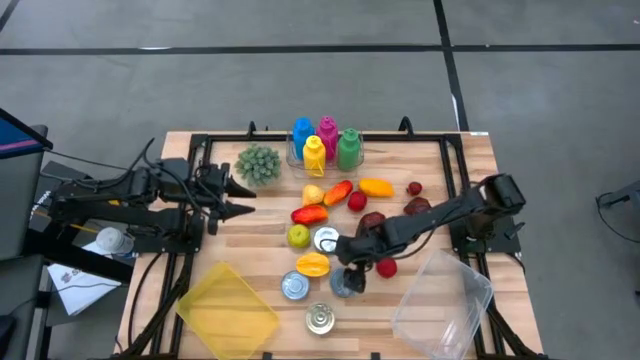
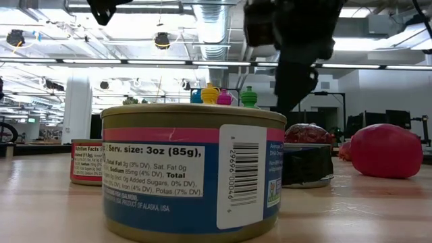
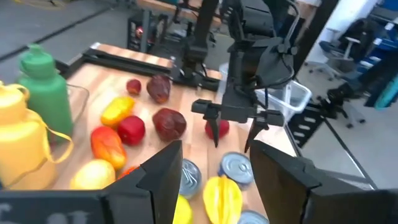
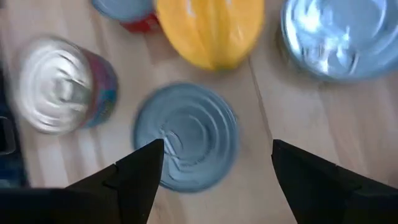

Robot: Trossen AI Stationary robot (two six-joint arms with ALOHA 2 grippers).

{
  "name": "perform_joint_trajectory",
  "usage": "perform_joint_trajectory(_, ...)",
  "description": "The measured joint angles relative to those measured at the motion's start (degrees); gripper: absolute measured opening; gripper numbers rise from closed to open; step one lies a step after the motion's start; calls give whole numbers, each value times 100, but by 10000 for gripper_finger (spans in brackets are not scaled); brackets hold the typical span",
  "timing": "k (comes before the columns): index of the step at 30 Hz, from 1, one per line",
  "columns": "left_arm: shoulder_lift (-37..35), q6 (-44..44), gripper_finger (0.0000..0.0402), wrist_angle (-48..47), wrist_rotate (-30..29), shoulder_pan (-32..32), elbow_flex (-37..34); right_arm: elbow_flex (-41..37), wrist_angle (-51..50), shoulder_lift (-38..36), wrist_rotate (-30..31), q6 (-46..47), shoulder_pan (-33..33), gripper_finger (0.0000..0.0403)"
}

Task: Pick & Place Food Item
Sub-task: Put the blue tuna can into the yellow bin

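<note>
Toy food lies mid-table: a yellow fruit (image 1: 313, 264), a red ball (image 1: 385, 267), a green apple (image 1: 298, 236), red and orange pieces (image 1: 338, 193). Several tins stand among it. My right gripper (image 1: 348, 266) hangs open, pointing steeply down, over a grey-topped tin (image 4: 185, 137) that stands upright on the wood. Its fingers stand on either side above the tin, touching nothing. In the left wrist view the right gripper (image 3: 233, 144) shows with spread fingertips clear of the table. My left gripper (image 1: 248, 200) is drawn back at the table's left, open and empty.
A clear tub (image 1: 440, 300) lies at the near right, a yellow lid (image 1: 228, 310) at the near left. Coloured bottles (image 1: 325, 145) and a green plant (image 1: 258, 163) stand at the far edge. More tins (image 1: 320, 319) (image 1: 295, 287) (image 1: 326, 238) crowd round the right gripper.
</note>
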Motion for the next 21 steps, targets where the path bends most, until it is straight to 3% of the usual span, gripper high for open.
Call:
perform_joint_trajectory(14, -2, 13, 177, -2, 216, 2, -102, 449, -256, 935, 7, 827, 11, 279)
perform_joint_trajectory(17, 0, 13, 174, -2, 213, 2, -102, 510, -527, 938, 29, 827, 13, 250)
perform_joint_trajectory(21, 0, 5, 171, 0, 212, 2, -100, 521, -656, 934, -16, 784, 15, 167)
